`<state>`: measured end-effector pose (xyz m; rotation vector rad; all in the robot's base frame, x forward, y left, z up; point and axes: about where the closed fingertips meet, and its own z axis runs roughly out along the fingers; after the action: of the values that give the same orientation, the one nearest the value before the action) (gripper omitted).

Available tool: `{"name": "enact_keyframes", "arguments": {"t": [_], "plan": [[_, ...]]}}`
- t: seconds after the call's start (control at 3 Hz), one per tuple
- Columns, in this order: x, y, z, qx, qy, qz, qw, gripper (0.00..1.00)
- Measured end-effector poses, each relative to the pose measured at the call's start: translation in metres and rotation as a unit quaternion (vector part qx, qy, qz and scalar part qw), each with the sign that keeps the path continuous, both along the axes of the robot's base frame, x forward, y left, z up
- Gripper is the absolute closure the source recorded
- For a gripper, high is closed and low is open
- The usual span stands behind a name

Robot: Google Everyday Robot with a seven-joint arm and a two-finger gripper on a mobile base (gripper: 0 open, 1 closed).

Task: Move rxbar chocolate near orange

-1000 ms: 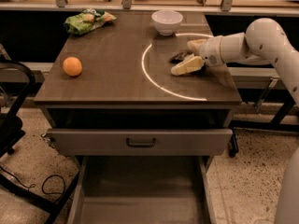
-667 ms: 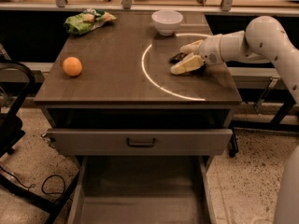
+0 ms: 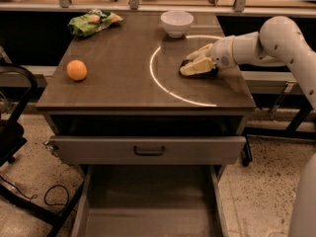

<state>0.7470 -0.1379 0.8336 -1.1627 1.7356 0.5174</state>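
The rxbar chocolate [image 3: 186, 62], a dark flat bar, lies on the right part of the brown table [image 3: 123, 83], mostly covered by my gripper. My gripper [image 3: 193, 64] is low on the table right at the bar, reaching in from the right on a white arm [image 3: 276, 38]. The orange [image 3: 76, 70] sits alone near the table's left edge, far from the bar and the gripper.
A white bowl [image 3: 177, 22] stands at the back centre, just behind the gripper. A green and yellow snack bag [image 3: 94, 21] lies at the back left. A bright ring of light [image 3: 154, 78] marks the tabletop. A drawer [image 3: 148, 149] hangs open below the front edge.
The gripper has edged very slightly to the left at the bar. The orange, bowl and bag have not moved.
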Motion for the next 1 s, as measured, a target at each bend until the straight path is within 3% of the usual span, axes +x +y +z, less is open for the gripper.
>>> {"name": "enact_keyframes", "arguments": {"t": [1.0], "plan": [[0.0, 0.0, 0.0003, 0.0, 0.0, 0.0, 1.0, 1.0]]}}
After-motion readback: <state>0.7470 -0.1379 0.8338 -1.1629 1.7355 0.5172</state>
